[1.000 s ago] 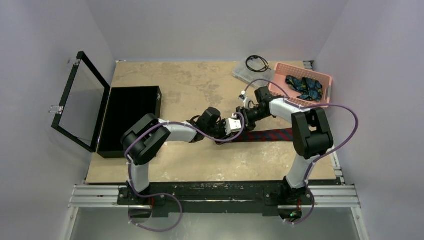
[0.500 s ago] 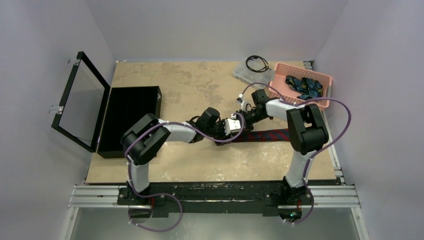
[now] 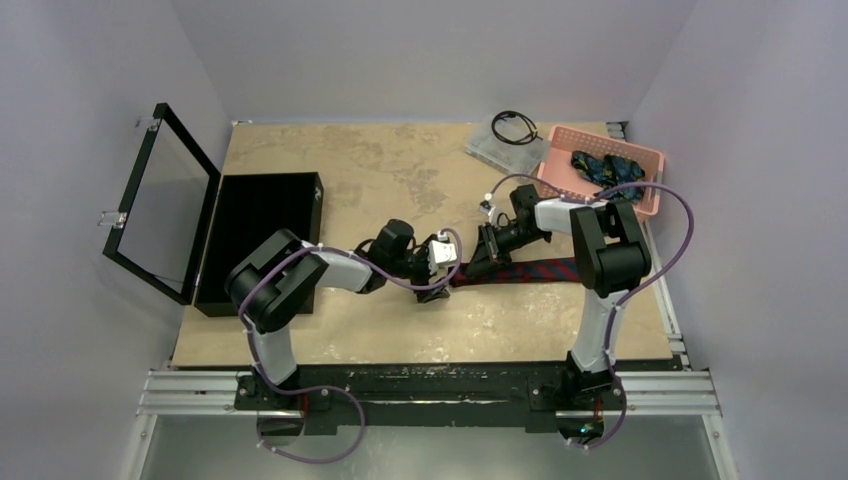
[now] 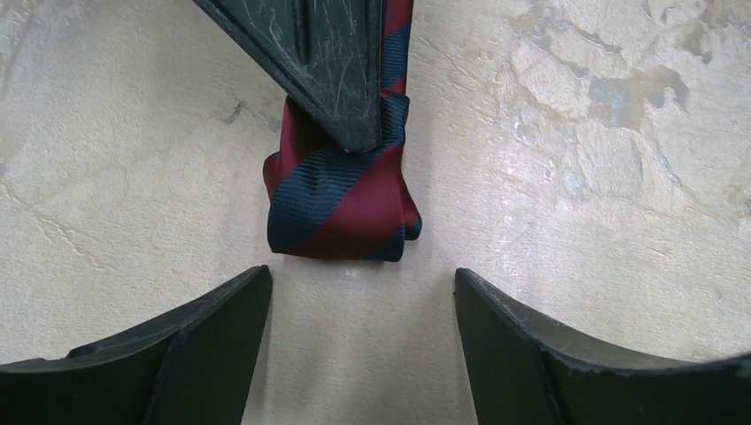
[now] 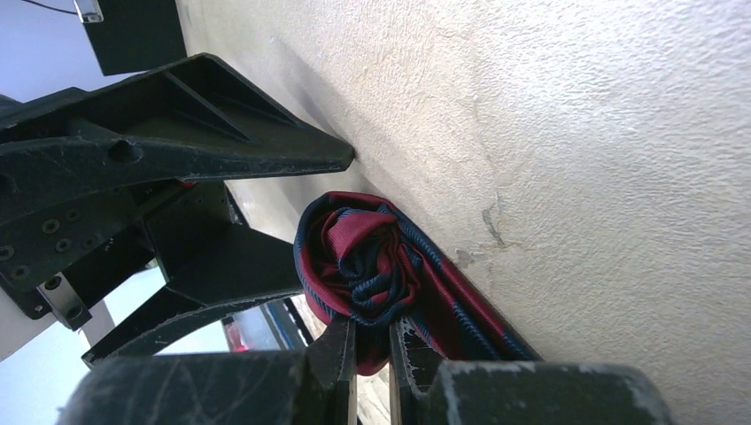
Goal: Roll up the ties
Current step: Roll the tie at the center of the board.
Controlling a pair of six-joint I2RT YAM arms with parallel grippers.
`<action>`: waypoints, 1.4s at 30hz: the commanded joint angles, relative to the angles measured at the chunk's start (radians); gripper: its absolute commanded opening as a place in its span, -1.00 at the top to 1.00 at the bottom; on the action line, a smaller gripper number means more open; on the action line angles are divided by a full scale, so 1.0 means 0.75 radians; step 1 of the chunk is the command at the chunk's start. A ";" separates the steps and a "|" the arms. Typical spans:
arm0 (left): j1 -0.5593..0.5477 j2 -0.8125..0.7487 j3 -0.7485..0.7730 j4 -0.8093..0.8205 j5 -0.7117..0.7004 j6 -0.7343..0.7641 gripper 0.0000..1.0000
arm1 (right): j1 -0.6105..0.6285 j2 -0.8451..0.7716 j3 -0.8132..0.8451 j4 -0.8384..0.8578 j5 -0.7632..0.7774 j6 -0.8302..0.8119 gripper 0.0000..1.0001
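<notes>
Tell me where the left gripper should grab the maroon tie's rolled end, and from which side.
Grip the rolled end across its width, coming from the left arm's side: the left gripper stands open facing it, and the right gripper pinches its far side.

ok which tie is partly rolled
The maroon navy-striped tie on the table, its end coiled in the right gripper; the blue-green ties lie heaped in the pink basket.

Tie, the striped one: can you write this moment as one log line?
tie: end rolled, rest laid out | right hand: shut on tie | left hand: open, off tie
</notes>
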 commanded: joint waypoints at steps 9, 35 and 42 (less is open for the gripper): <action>-0.057 0.099 0.073 0.212 0.010 -0.118 -0.47 | -0.044 0.136 -0.034 -0.005 0.150 -0.167 1.00; -0.113 0.090 0.040 -0.034 -0.195 -0.012 0.75 | -0.048 0.020 0.043 -0.172 -0.035 -0.274 0.19; -0.113 0.101 0.072 -0.066 -0.185 -0.014 0.76 | -0.046 0.059 0.067 -0.145 -0.071 -0.251 0.74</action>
